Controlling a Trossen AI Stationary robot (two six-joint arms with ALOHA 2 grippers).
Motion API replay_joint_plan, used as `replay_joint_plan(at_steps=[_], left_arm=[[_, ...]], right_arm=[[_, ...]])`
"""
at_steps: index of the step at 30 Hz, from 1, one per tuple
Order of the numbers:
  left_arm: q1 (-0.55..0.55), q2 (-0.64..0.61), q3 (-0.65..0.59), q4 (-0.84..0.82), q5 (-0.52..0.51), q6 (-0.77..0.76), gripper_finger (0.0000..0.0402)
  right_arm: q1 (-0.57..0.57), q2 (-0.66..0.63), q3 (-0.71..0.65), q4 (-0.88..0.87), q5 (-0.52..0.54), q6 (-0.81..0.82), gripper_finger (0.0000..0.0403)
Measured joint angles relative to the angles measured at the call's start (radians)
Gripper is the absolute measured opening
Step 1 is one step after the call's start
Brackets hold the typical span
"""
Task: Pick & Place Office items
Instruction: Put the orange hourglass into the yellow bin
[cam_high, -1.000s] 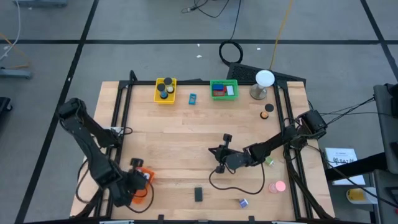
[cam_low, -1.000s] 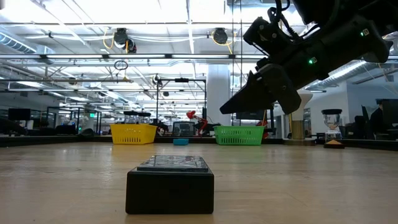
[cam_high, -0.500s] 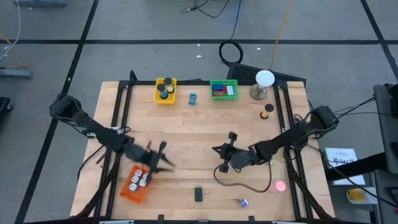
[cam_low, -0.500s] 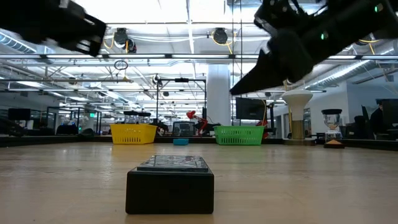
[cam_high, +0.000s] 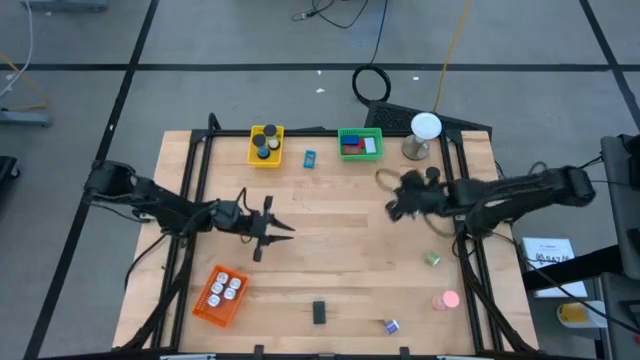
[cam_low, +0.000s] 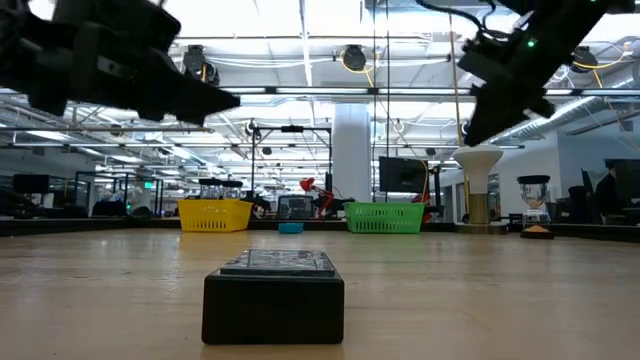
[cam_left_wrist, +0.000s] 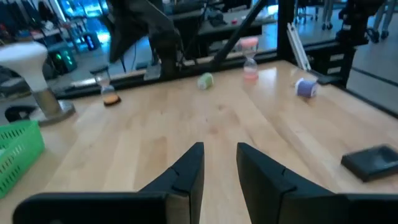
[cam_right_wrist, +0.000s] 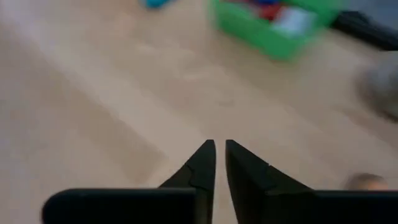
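My left gripper (cam_high: 276, 229) (cam_left_wrist: 219, 155) hovers over the table's left-middle, pointing level toward the right edge, open and empty. My right gripper (cam_high: 392, 206) (cam_right_wrist: 220, 151) hangs above the far right part of the table, its fingertips a narrow gap apart with nothing between them. Loose office items lie flat on the wood. They are a black block (cam_high: 319, 312) (cam_low: 273, 295), a purple clip (cam_high: 390, 326), a pink round piece (cam_high: 446, 299), a green clip (cam_high: 432, 259) and a blue piece (cam_high: 309, 158).
A yellow basket (cam_high: 266, 145) with black discs and a green basket (cam_high: 360, 143) stand at the far edge. An orange basket (cam_high: 222, 294) holding white bits sits near left. A white funnel shape on a grey stand (cam_high: 424, 135) is far right, with a small orange piece (cam_high: 428, 180) nearby.
My left gripper has swung from over the orange basket at the near left toward the table's middle and has tipped up from pointing down to about level. My right gripper has risen and drawn back from the table's centre toward the far right.
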Motion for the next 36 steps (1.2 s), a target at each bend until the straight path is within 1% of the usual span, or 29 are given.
replay_joint_plan(at_steps=[4, 7, 11, 15, 18, 20, 22, 25, 29, 32, 36], left_arm=[[0.03, 0.082, 0.001, 0.096, 0.033, -0.007, 0.0097], [0.035, 0.143, 0.001, 0.15, 0.035, -0.007, 0.0097], [0.035, 0.204, 0.002, 0.19, 0.035, -0.018, 0.0097], [0.034, 0.235, 0.002, 0.19, 0.034, -0.031, 0.0097], [0.034, 0.235, 0.002, 0.195, 0.032, -0.031, 0.0097], [0.034, 0.235, 0.002, 0.195, 0.032, -0.03, 0.0097], [0.035, 0.235, 0.002, 0.21, 0.032, -0.03, 0.0097], [0.034, 0.235, 0.002, 0.217, 0.032, -0.028, 0.0097], [0.032, 0.235, 0.002, 0.215, 0.032, -0.03, 0.0097], [0.032, 0.235, 0.002, 0.215, 0.032, -0.03, 0.0097], [0.032, 0.235, 0.002, 0.215, 0.032, -0.031, 0.0097]], right_arm=[[-0.18, -0.083, 0.0, -0.16, -0.077, 0.001, 0.0083], [-0.315, -0.106, 0.0, -0.226, -0.136, -0.057, 0.0119], [-0.467, -0.109, 0.0, -0.272, -0.171, -0.159, 0.0167], [-0.568, -0.109, 0.0, -0.293, -0.172, -0.216, 0.0212], [-0.61, -0.109, 0.0, -0.309, -0.173, -0.236, 0.0243], [-0.627, -0.109, 0.0, -0.31, -0.199, -0.239, 0.0262], [-0.636, -0.109, 0.0, -0.302, -0.23, -0.24, 0.0278], [-0.637, -0.109, -0.018, -0.297, -0.223, -0.234, 0.0297], [-0.665, -0.108, -0.088, -0.243, -0.224, -0.252, 0.0305], [-0.699, -0.108, -0.148, -0.149, -0.23, -0.299, 0.0306], [-0.741, -0.108, -0.208, -0.012, -0.294, -0.356, 0.0293]])
